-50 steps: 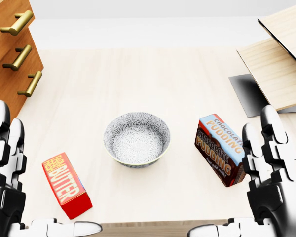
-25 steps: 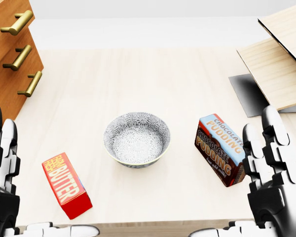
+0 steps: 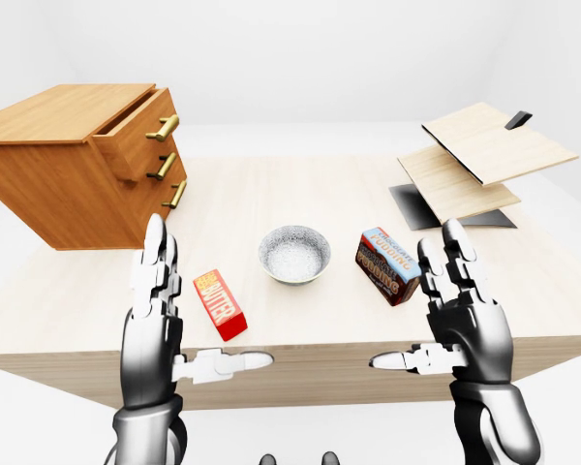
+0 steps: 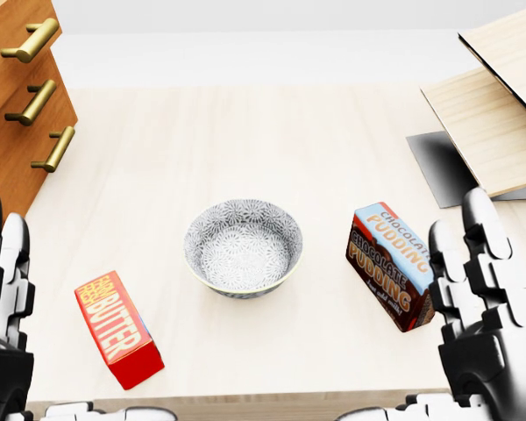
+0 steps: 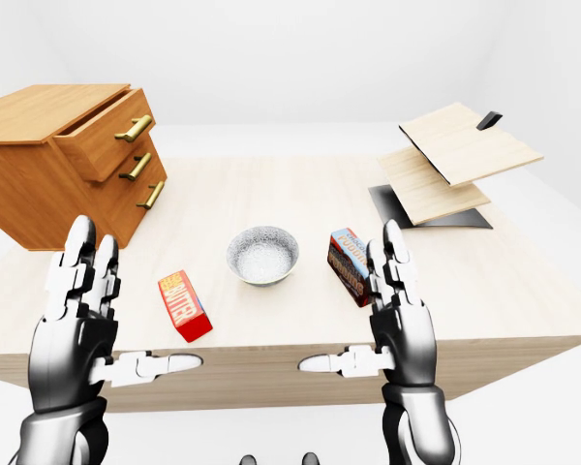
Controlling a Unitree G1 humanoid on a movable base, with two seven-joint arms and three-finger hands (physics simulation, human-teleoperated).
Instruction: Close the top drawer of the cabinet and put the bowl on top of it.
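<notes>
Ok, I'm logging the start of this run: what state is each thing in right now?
top drawer, pulled partly out
lower drawers, shut
bowl, upright, empty, on the table
butter box, lying flat, unheld
pudding box, lying on the table, unheld
left hand, open, empty
right hand, open, empty

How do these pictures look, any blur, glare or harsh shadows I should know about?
Head view: sharp and evenly lit, with no hard shadow round the bowl. Left-eye view: also sharp, with only a soft sheen on the left hand and no blown-out glare. Right-eye view: much the same, nothing out of focus.
</notes>
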